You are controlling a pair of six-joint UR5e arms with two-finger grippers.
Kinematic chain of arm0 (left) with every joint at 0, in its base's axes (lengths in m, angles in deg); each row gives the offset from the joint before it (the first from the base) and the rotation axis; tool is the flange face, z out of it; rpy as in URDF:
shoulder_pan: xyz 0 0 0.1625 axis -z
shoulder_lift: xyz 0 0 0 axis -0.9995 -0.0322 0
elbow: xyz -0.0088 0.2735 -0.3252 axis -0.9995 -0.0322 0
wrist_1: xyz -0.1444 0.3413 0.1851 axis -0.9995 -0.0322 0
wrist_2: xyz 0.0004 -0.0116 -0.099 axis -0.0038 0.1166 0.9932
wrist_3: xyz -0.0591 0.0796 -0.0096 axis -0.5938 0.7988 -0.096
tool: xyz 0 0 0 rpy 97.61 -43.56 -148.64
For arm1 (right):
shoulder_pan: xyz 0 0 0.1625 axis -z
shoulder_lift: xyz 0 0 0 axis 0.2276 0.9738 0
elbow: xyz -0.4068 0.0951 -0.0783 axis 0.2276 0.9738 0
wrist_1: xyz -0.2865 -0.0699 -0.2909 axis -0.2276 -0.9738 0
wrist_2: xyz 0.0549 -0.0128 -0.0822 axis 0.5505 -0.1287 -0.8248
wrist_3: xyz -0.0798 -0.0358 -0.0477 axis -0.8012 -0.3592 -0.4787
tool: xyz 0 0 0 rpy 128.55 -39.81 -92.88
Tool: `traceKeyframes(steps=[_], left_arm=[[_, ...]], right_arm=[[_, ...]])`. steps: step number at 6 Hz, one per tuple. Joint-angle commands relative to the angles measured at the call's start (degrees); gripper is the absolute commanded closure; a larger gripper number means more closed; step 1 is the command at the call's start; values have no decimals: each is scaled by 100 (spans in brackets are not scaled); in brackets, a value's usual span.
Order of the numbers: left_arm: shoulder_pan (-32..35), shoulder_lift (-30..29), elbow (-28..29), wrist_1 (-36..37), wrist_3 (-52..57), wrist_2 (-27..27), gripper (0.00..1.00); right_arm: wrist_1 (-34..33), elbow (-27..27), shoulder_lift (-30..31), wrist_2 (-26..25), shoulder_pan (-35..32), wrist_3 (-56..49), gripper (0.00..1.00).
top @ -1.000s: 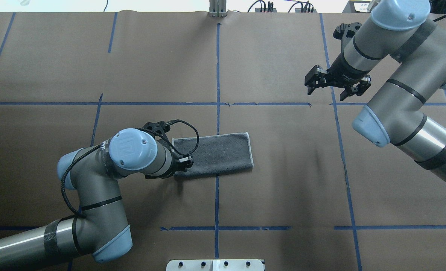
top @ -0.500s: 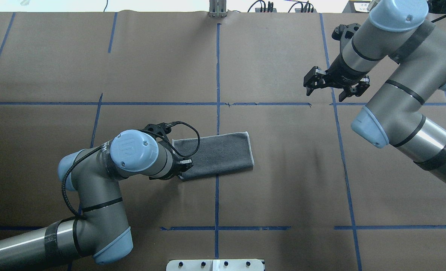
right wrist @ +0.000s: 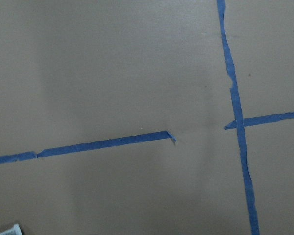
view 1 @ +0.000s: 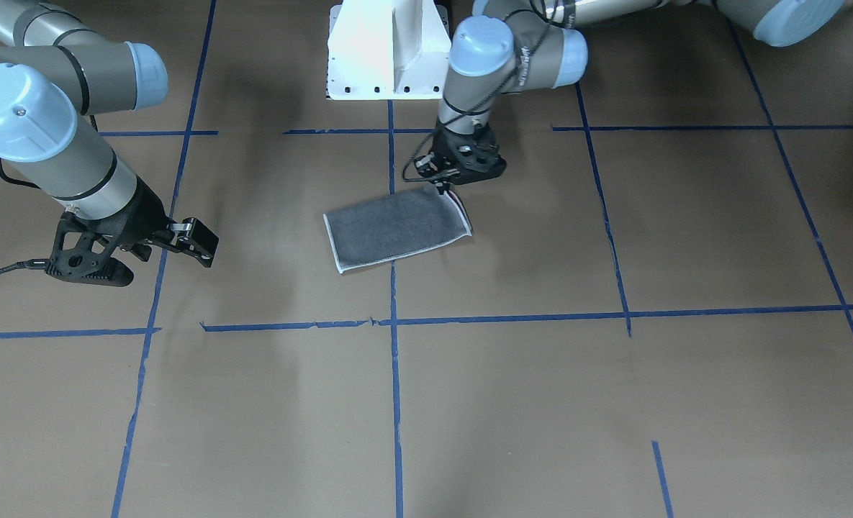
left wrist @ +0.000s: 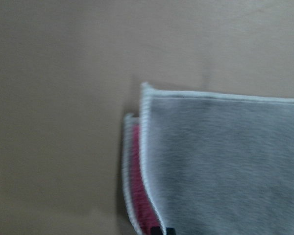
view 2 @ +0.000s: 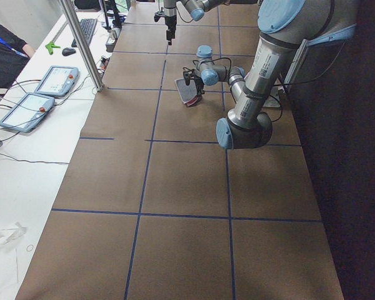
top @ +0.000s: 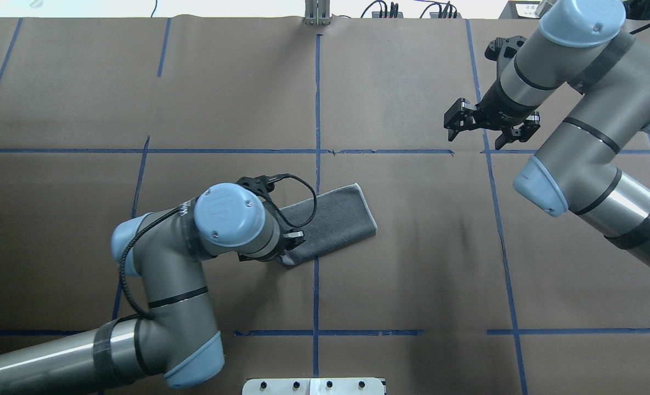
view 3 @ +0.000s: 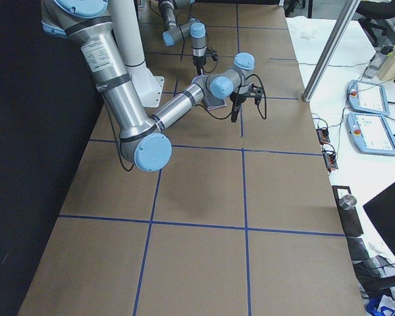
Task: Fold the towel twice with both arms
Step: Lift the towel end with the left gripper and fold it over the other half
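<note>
The towel (top: 338,219) lies folded into a narrow strip, dark grey face up with a whitish border, near the table's middle line, now skewed. It also shows in the front view (view 1: 397,230) and the left wrist view (left wrist: 225,161), where a pink-red inner layer peeks out at one corner. My left gripper (top: 290,246) is shut on the strip's end nearest the left arm, and that corner is raised a little in the front view (view 1: 449,188). My right gripper (top: 488,133) is open and empty, hovering far off to the right of the towel, which is to the left in the front view (view 1: 145,259).
The brown paper table cover carries a grid of blue tape lines (top: 316,109). The white pedestal base (view 1: 386,50) stands at the robot's edge. Tablets (view 2: 56,80) and cables lie on a white side table beyond the far edge.
My left arm has moved right, taking the towel's end with it; the strip has turned from level to skewed and looks shorter. The right gripper has barely moved.
</note>
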Motion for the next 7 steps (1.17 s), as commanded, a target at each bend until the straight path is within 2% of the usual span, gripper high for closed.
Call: traceKeyframes(steps=[1,2,5,7], left_arm=[[8,-1076,869,231,-8,-35,100],[52,-1657,1554,214,0,-44,100],[201,-2705,2865,152,-35,-44,100],[254,-2770,3080,126,0,-44,100]], right_arm=[[0,-11,99,25,-55,-113,0],[0,-11,195,34,-125,-349,0],[0,7,293,34,-231,-649,0],[0,15,293,34,-231,-650,0]])
